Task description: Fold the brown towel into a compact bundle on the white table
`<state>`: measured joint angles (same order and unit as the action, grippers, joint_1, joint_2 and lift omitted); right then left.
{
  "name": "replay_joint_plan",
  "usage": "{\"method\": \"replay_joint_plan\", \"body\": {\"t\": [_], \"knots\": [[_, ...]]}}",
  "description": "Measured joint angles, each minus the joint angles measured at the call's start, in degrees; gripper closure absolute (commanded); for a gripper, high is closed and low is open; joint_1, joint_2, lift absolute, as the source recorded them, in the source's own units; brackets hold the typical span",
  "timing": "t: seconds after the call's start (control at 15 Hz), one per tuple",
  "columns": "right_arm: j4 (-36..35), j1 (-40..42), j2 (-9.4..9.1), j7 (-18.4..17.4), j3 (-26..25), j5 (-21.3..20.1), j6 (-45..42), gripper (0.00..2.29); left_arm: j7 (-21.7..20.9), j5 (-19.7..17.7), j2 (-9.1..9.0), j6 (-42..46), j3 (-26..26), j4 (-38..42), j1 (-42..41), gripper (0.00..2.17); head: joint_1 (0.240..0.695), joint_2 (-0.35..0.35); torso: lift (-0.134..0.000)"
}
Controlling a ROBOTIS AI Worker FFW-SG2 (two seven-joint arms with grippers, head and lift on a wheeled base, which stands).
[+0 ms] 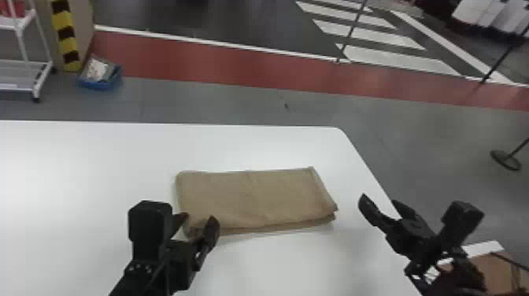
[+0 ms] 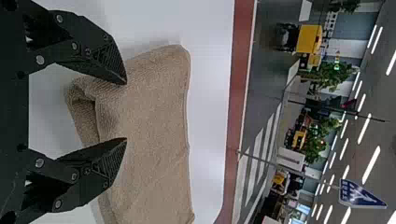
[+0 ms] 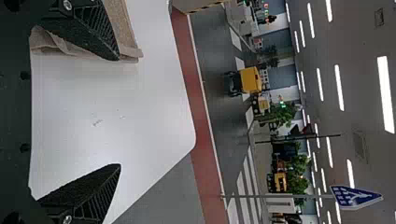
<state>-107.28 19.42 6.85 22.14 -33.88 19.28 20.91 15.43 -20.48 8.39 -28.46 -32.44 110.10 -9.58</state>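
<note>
The brown towel (image 1: pixel 252 198) lies folded into a layered rectangle on the white table (image 1: pixel 98 157). At its near left corner is my left gripper (image 1: pixel 200 220), its fingers apart. In the left wrist view, the left gripper (image 2: pixel 126 111) stands open over the end of the towel (image 2: pixel 154 121), where the folded layers gape a little. My right gripper (image 1: pixel 381 202) is off the towel's right end, close to the table's right edge. The right wrist view has the right gripper (image 3: pixel 119 112) wide open, with the towel's edge (image 3: pixel 128 37) behind one finger.
The table's right edge (image 1: pixel 368 167) slants past the right gripper. A cardboard box (image 1: pixel 494 271) is beyond that edge at the lower right. On the floor behind the table are a blue bin (image 1: pixel 100 83), a white rack (image 1: pixel 23 74) and a post's round base (image 1: pixel 505 160).
</note>
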Motion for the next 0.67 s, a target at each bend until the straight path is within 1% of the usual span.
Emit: {"method": "replay_joint_plan", "body": {"t": [0.13, 0.2, 0.27, 0.67], "knots": [[-0.5, 0.3, 0.0, 0.0, -0.2, 0.3, 0.1, 0.07, 0.5, 0.2, 0.27, -0.6, -0.1, 0.5, -0.1, 1.21, 0.695, -0.35, -0.124], [-0.7, 0.4, 0.0, 0.0, -0.3, 0.6, 0.1, 0.07, 0.8, 0.2, 0.44, -0.9, -0.1, 0.8, -0.3, 1.38, 0.695, -0.35, -0.124], [-1.0, 0.6, 0.0, 0.0, -0.4, 1.0, 0.0, 0.07, 0.9, 0.3, 0.64, -1.0, -0.2, 1.3, -0.6, 1.42, 0.695, -0.35, -0.124], [-2.8, 2.0, -0.34, 0.0, -0.8, 2.3, 0.0, 0.07, 1.0, 0.9, 1.94, -1.1, 1.0, 4.5, -3.3, 1.42, 0.695, -0.35, -0.124]]}}
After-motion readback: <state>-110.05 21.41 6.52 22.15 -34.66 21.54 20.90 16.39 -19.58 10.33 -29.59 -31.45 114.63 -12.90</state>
